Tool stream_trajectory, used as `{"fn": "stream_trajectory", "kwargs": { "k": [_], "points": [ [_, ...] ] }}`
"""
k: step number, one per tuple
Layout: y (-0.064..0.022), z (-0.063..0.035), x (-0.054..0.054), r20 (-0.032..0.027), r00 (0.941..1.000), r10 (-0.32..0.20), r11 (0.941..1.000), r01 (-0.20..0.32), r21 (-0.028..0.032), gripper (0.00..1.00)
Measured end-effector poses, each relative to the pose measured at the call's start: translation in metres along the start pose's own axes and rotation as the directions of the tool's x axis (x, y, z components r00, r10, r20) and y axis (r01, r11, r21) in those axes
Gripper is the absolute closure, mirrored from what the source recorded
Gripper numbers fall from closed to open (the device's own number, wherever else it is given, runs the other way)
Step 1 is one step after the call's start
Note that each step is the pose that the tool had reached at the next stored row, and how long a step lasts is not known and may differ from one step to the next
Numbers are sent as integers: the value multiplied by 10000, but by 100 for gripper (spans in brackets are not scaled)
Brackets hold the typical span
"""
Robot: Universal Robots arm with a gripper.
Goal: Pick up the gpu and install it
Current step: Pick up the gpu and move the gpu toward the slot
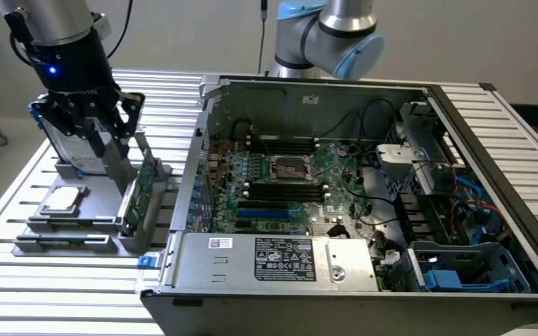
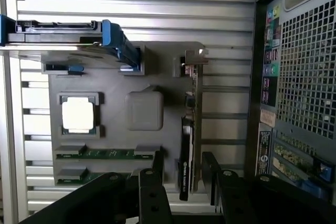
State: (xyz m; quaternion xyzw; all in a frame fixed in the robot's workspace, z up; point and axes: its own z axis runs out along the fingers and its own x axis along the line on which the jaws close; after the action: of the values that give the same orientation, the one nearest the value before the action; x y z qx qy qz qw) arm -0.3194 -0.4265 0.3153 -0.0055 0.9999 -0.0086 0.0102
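Over the grey moulded tray [image 2: 111, 80], centre the released black gripper [image 2: 184, 163] astride the thin upright green-and-black gpu card [image 2: 187, 142], lower squarely, clamp both faces evenly.

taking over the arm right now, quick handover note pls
Arm: the gripper is open and holds nothing. It sits over the grey holder, with its fingers on either side of the graphics card.
Parts: the graphics card stands on edge in the grey holder, beside the open computer case.
Done: the gripper is lined up with the card.
Left: the card is not yet gripped, lifted or installed.
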Motion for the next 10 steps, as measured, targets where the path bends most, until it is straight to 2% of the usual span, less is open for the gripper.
{"fn": "stream_trajectory", "kwargs": {
  "k": [10],
  "points": [
    [2,182,-11,0,10000,0,10000,0,0,58]
  ]
}}
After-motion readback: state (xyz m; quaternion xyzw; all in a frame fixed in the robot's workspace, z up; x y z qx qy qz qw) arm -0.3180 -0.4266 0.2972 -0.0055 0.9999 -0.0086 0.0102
